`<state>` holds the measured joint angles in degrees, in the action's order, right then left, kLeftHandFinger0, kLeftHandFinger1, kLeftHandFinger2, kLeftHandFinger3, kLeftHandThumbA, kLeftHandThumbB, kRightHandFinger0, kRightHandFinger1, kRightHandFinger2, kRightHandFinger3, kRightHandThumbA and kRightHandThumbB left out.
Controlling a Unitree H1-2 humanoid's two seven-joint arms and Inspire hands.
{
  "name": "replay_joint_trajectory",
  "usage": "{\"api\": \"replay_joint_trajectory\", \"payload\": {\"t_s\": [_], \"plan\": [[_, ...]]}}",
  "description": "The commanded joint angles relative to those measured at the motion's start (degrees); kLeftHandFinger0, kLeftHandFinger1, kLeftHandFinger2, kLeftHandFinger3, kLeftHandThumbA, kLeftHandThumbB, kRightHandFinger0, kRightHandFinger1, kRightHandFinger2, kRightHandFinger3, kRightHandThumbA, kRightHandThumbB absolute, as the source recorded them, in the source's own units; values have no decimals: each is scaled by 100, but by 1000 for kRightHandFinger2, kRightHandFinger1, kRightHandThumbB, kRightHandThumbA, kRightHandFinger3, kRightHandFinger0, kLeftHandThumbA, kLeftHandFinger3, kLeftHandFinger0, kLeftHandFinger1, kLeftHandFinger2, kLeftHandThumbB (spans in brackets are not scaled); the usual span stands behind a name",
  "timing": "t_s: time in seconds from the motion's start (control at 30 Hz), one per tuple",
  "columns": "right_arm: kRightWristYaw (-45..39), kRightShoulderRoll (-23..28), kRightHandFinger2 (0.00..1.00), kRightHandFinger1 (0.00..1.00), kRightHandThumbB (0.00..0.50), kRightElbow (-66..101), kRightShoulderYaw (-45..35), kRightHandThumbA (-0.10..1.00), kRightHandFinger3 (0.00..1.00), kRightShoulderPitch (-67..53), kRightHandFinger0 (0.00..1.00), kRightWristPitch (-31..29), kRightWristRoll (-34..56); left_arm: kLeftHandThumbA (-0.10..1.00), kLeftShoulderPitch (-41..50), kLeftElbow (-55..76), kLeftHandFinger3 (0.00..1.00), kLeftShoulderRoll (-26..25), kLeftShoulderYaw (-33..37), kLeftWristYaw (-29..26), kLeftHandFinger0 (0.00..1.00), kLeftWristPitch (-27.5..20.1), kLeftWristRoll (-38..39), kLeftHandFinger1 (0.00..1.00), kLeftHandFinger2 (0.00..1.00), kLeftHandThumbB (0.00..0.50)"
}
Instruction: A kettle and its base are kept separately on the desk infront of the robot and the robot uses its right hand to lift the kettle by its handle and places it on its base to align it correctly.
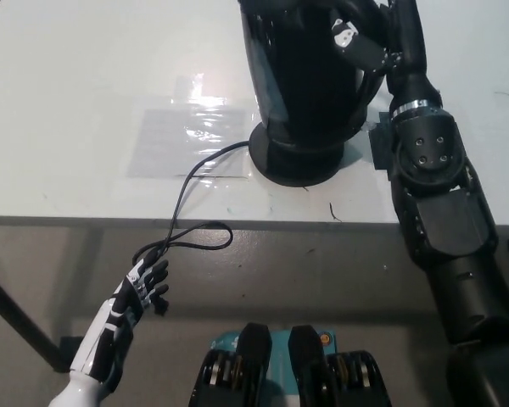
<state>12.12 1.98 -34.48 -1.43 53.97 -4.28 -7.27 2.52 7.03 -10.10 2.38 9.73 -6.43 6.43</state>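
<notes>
On the round base (299, 161) near the desk's front edge, the black kettle (301, 72) stands upright, its handle (369, 72) on the robot's right side.

At that handle, the black right hand (360, 34) appears closed around it, though black on black blurs where the fingers end. Any release would mean drawing the hand away to the right, clear of the kettle's body. Whether the kettle sits fully centred on the base is hidden by its own bulk, and its top is cut off by the frame. Beside the base lies a dark pad (382, 144), half covered by the arm. Below the white desk (85, 85), the white left hand (144, 284) hangs idle, fingers loosely apart, near the looped power cord (191, 182).
</notes>
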Motion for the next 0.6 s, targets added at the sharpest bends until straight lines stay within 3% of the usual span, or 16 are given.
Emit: {"api": "replay_joint_trajectory", "payload": {"t_s": [0.0,0.07,0.27,0.4,0.57], "plan": [[391,-30,904,555,122,-72,-51,-100,869,731,124,-1058,-84,1000,-13,120,1000,-104,-36,110,1000,-145,21,1000,1000,49],[532,-25,886,536,123,-390,3,-100,875,766,114,-1352,-205,1000,-28,110,1000,-94,-46,116,1000,-157,66,1000,1000,50],[619,-117,782,410,105,-618,24,-100,822,675,3,-1175,-200,1000,-45,136,1000,-118,-45,131,1000,-87,76,1000,1000,69],[619,-198,701,327,126,-675,-9,-100,762,592,0,-1250,-112,1000,-82,101,1000,-116,-61,125,1000,-155,78,1000,1000,53],[711,-300,679,288,135,-373,49,-100,781,263,0,-1260,-227,1000,-101,102,1000,-120,-60,124,1000,-119,75,1000,1000,83]]}}
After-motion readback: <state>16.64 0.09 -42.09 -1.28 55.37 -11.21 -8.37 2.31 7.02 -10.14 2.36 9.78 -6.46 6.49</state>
